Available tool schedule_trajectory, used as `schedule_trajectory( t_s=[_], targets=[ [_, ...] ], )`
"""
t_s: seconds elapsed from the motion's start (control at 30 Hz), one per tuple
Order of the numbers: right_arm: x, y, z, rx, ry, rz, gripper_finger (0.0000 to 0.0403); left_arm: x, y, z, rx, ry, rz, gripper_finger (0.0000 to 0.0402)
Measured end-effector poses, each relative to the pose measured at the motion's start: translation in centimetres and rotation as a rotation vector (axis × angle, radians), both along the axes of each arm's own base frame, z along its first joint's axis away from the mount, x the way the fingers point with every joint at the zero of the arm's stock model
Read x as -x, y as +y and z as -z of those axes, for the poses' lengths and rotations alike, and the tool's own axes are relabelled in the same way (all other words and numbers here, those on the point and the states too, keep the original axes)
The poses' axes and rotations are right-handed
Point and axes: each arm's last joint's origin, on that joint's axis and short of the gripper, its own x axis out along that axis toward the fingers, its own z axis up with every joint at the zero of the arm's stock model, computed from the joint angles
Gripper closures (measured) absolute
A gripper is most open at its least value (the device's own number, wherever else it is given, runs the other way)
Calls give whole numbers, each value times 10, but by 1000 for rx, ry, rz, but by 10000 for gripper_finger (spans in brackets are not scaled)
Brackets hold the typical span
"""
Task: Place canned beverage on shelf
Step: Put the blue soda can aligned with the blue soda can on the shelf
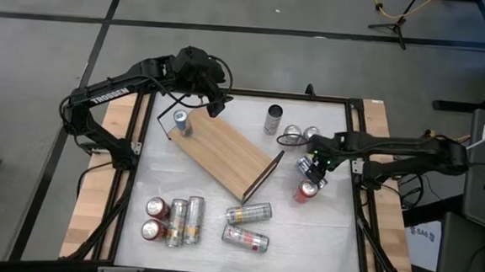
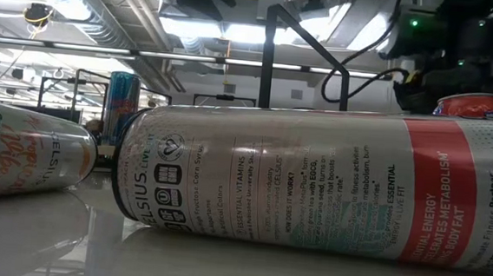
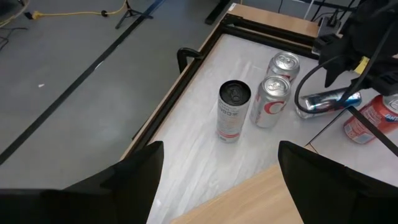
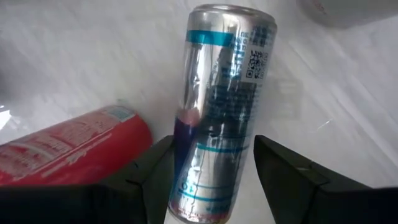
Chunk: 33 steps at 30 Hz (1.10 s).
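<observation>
Slim silver-and-blue can [image 4: 221,112], lying on the white table [image 1: 303,241] beside a red can [image 4: 68,152]: my right gripper [image 4: 211,171] clamps it, I think. Left gripper [image 3: 217,180] open above the shelf [image 1: 224,156].

The shelf [image 1: 224,154], a light-brown board on a thin black frame, sat slantwise mid-tabletop with one blue-silver can [image 1: 181,122] upright at its far-left end. A slim blue-silver can [image 4: 221,112] lay between my right tool's fingers.

Left hand [image 1: 196,99] agape at rear; right hand [image 4: 214,162] clamped.
</observation>
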Motion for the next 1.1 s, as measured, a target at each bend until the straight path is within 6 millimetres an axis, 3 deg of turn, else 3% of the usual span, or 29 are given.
schedule_trajectory(
  t_s=[0.53,1.1],
  targets=[
    [-13,-2,20,-10,104,15,189,0,0,0,0,0,0,93],
    [-14,-2,22,-23,108,9,189,0,0,0,0,0,0,93]
  ],
)
